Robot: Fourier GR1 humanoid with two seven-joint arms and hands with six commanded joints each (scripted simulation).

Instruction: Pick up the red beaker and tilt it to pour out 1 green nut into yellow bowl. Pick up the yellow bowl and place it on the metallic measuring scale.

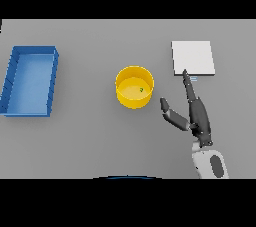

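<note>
Grey table before us: our right hand lies open, fingers straight, thumb spread, holding nothing, fingertips near the scale. We see the bowl left of it, one nut inside. A blue tray sits far left.

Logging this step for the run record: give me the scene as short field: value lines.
yellow bowl: table centre, upright
green nut: inside the bowl
measuring scale: right of the bowl, nothing on it
blue bin: far left
red beaker: not in view
right hand: open, between bowl and scale, touching neither
left hand: not in view
</note>
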